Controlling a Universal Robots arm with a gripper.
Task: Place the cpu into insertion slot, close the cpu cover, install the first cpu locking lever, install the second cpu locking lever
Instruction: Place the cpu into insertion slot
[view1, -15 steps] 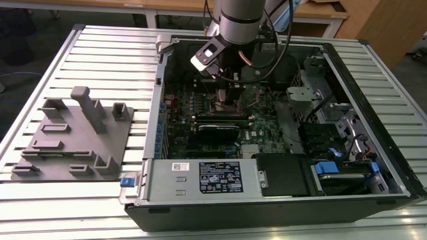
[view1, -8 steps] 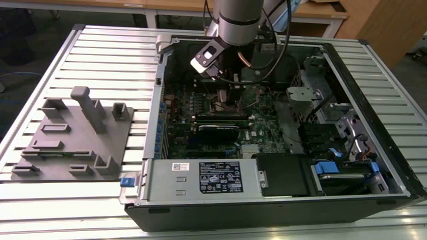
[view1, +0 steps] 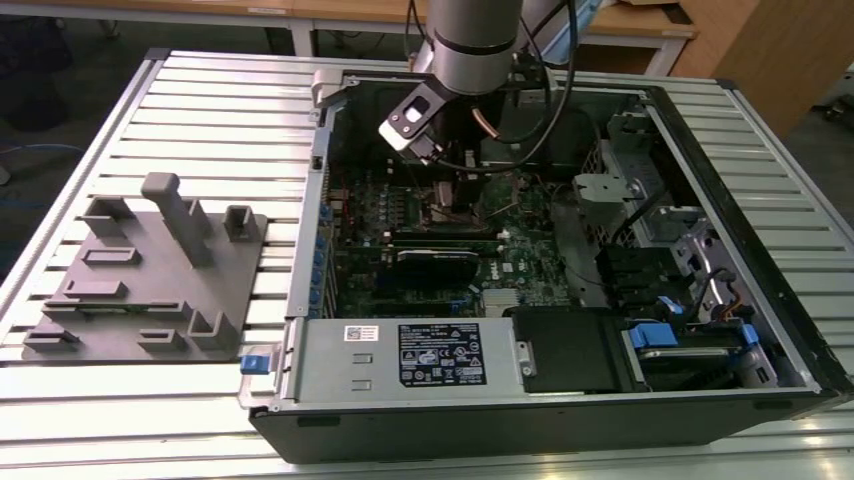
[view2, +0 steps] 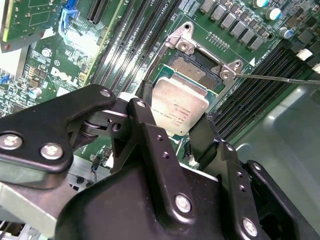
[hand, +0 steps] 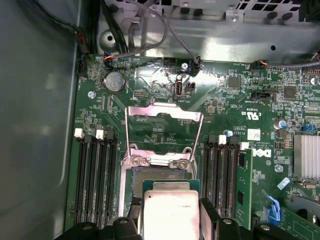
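The gripper (view2: 174, 131) is closed on the cpu (view2: 180, 107), one black finger (view2: 144, 114) against each of two opposite edges, the flat silver top facing up toward the wrist. Just ahead of the fingertips and below them lies the insertion slot (view2: 192, 70), its dark pin field open and partly hidden under the chip's leading edge. From these views I cannot tell whether the chip is touching the slot or hanging just above it.

Further ahead of the fingers, the cpu cover (hand: 164, 110) is swung up and away from the slot, so the way down looks free. A thin locking lever (view2: 280, 78) sticks out to one side of the gripper, clear of it. Rows of long black memory slots (hand: 95, 175) flank the gripper on either side on the green board (hand: 150, 80).

The step in hand looks like seating the chip. It appears to sit slightly short of the slot, toward the wrist. Doing it well probably means keeping the chip level, squaring its corners to the metal rim, coming straight down without sliding across the pins, and keeping the grip until it lies flat.
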